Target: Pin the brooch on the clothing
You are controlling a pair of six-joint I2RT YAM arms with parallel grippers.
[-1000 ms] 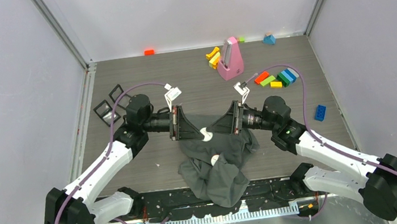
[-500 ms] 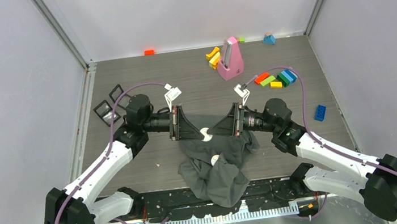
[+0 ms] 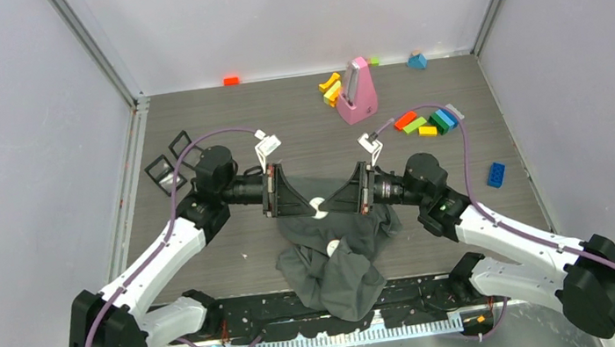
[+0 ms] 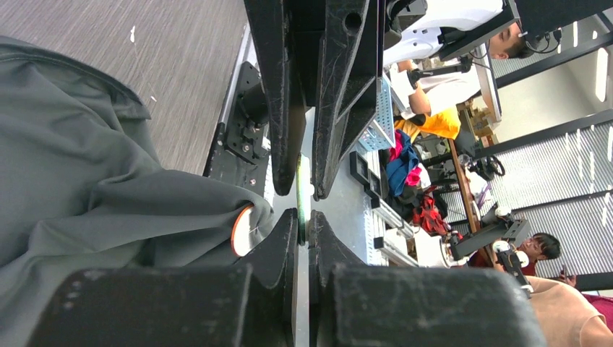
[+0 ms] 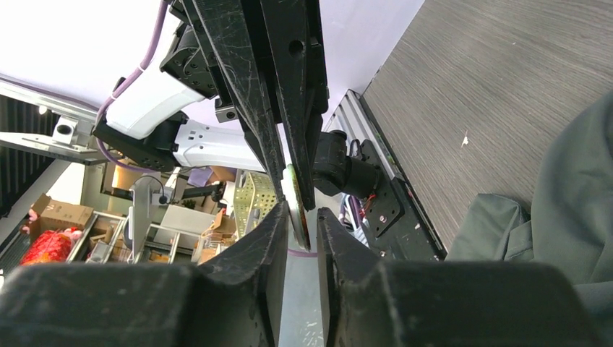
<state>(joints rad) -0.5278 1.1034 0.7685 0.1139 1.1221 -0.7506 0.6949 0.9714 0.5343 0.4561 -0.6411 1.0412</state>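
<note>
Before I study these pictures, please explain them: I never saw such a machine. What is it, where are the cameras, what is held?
These are two robot arms, the left arm and the right arm, bolted at the near edge of a table. The wide picture looks down from above and behind them; the other two come from a camera on each wrist. On the table lie a crumpled dark grey T-shirt, a pink metronome-like object and small coloured blocks. Above the shirt the tools meet. The left tool is shut on a thin round disc, probably the brooch. The right tool has its fingers slightly apart around the same disc. A second small disc rests on the shirt.
</note>
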